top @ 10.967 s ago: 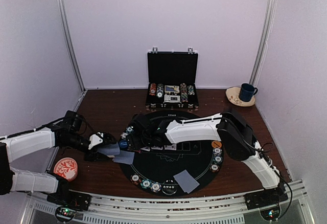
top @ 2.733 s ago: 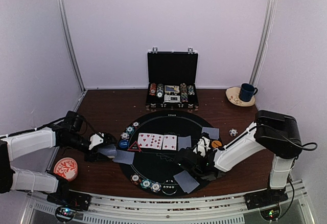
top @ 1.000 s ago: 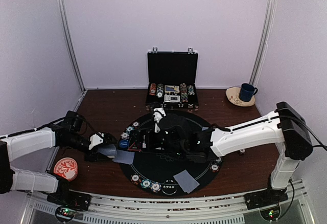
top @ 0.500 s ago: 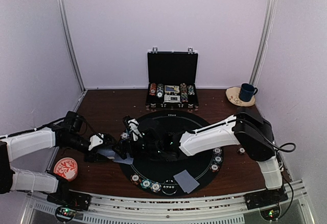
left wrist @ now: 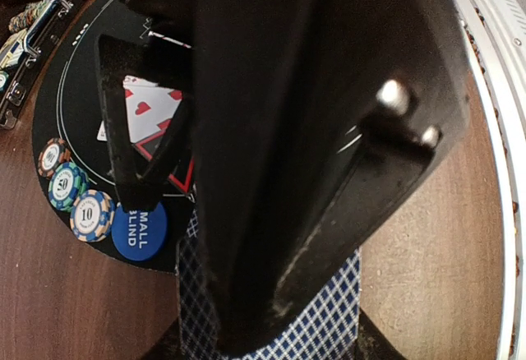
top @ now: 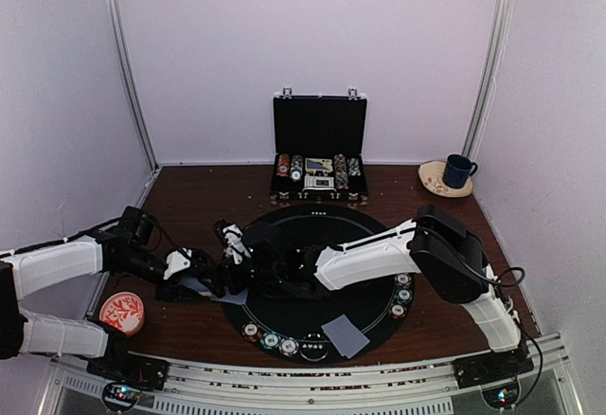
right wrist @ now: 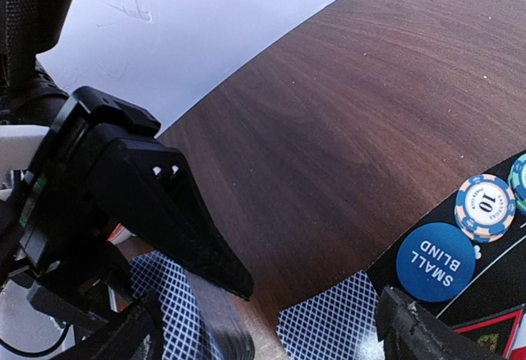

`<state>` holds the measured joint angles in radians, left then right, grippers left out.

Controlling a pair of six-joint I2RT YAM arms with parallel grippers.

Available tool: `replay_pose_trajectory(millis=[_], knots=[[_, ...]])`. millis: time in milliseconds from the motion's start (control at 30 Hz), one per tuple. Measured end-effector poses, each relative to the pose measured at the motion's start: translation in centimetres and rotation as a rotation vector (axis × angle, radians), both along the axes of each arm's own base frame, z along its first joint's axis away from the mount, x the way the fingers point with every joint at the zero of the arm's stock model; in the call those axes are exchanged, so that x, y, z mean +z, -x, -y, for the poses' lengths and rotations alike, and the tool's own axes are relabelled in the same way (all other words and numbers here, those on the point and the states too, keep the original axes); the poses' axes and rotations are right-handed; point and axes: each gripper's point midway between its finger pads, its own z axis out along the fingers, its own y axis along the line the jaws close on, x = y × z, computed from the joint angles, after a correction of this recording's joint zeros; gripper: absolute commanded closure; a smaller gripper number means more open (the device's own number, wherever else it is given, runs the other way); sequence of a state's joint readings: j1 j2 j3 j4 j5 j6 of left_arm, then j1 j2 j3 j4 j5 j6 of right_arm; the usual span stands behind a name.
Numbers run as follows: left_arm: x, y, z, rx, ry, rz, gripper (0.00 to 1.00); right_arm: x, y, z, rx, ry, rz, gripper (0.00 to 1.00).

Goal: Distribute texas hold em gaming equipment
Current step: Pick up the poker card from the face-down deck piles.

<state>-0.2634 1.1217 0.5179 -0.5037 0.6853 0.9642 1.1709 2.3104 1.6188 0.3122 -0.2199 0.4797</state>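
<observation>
Poker chips (left wrist: 66, 186), seemingly three, beside one blue button (left wrist: 140, 230)

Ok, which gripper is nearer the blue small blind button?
Right. The right gripper hangs open, one finger just beside the small blind button; the left gripper, shut on the card deck, is farther off, over bare table.

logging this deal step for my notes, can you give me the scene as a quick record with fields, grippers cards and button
left gripper: shut on held cards, blue-check backs
right gripper: open, close beside the left gripper, over the loose card
loose card: face down at the left edge of the mat
small blind button: on the mat, beside the 10 chip
briefcase: open, beyond the mat
</observation>
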Motion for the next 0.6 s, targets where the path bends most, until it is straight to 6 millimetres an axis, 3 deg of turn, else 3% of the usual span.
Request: replay_pose_trajectory(millis=[167, 300, 600], knots=[[0.0, 0.0, 0.0, -0.001, 0.001, 0.0, 0.86, -1.1, -0.9, -0.2, -0.035, 0.024, 0.009, 0.23], [-0.1, -0.2, -0.1, 0.005, -0.008, 0.009, 0.86, -1.2, -1.0, -0.3, -0.058, 0.034, 0.023, 0.38], [-0.1, -0.6, -0.2, 0.01, -0.015, 0.027, 0.86, -0.4, -0.9, 0.9, -0.108, 0.051, 0.08, 0.5]])
